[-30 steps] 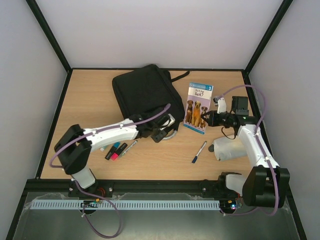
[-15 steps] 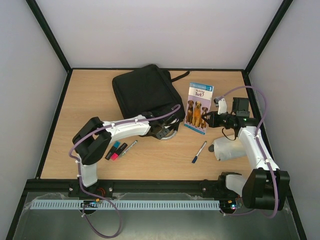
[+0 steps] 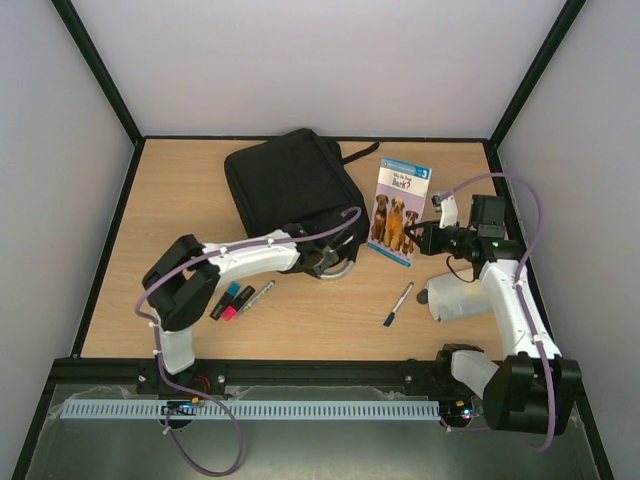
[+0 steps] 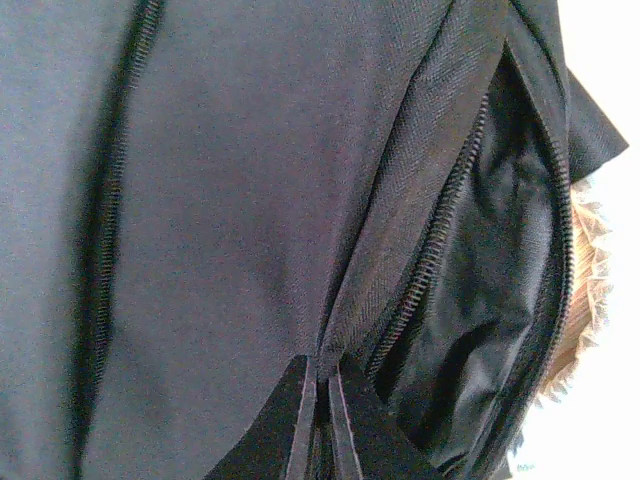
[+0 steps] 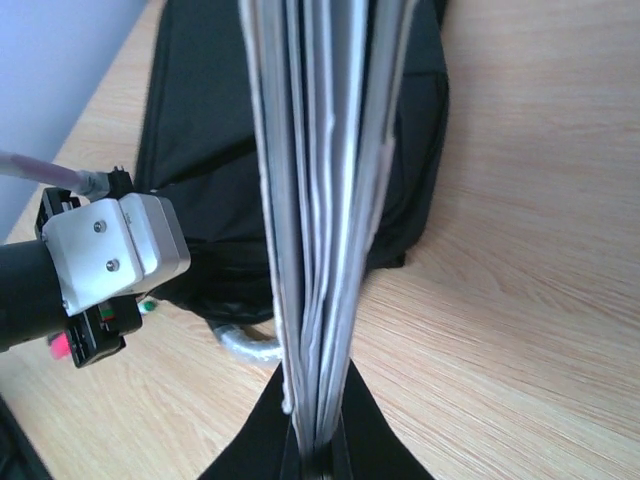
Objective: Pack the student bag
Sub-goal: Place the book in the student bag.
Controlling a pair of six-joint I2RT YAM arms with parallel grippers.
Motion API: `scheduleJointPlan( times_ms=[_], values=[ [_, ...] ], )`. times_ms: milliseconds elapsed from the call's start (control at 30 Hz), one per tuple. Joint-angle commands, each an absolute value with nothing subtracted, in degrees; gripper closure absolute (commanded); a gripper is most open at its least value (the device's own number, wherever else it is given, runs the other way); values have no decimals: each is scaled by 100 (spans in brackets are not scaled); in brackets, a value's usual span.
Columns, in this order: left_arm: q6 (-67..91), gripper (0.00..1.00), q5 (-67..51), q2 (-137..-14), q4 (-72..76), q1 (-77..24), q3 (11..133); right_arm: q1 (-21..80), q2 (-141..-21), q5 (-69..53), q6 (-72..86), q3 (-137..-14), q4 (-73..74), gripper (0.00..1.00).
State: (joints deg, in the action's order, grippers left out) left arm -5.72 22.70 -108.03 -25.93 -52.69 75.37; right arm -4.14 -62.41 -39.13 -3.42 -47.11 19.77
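Note:
The student bag point(image 3: 285, 185) is large, black and soft, and lies at the back centre of the table, its grey curved handle point(image 3: 342, 270) at the near corner. My left gripper point(image 3: 318, 252) is at that corner, shut on a fold of black fabric point(image 4: 322, 372) beside the open zip point(image 4: 440, 250). The dark inside of the bag point(image 4: 490, 300) shows through the gap. Just right of the bag, my right gripper point(image 3: 418, 240) is shut on a thin book with dogs on its cover point(image 3: 398, 212). The book's page edges point(image 5: 320, 200) rise straight up from the fingers point(image 5: 320, 440).
A blue-capped pen point(image 3: 398, 304) lies near the front centre. Several markers point(image 3: 232, 300) lie beside the left arm. A white pouch point(image 3: 455, 297) sits under the right arm. The black frame rail runs along the table's near edge.
My left arm pushed forward to the bag's near corner and its jaws closed on the fabric by the zip. The right gripper lifted the book slightly toward the back.

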Motion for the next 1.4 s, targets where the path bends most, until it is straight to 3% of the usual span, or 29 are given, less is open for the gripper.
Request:
scheduleJointPlan(
  times_ms=[0,200,400,567,967,1367],
  values=[
    [-513,98,2591,-9807,-2252,-5205,7376,-439,-6075,-4608,-176,-5349,2524,99],
    [-338,98,1670,-8934,-2076,-4747,7233,-415,-7085,-5256,-1060,-6959,5194,99],
    [107,98,417,-8785,-1906,-3951,7334,-9,-7222,-5908,-2273,-7032,6363,99],
    [257,98,1,-8798,-1787,-3796,7530,670,-6734,-5815,-1845,-6219,5428,99],
    [460,98,-517,-8853,-1617,-3595,8053,2072,-7714,-5753,-1805,-5949,5031,99],
    [260,98,-919,-8640,-1685,-3547,8235,2247,-8369,-5346,-451,-5691,3725,99]
  ],
)
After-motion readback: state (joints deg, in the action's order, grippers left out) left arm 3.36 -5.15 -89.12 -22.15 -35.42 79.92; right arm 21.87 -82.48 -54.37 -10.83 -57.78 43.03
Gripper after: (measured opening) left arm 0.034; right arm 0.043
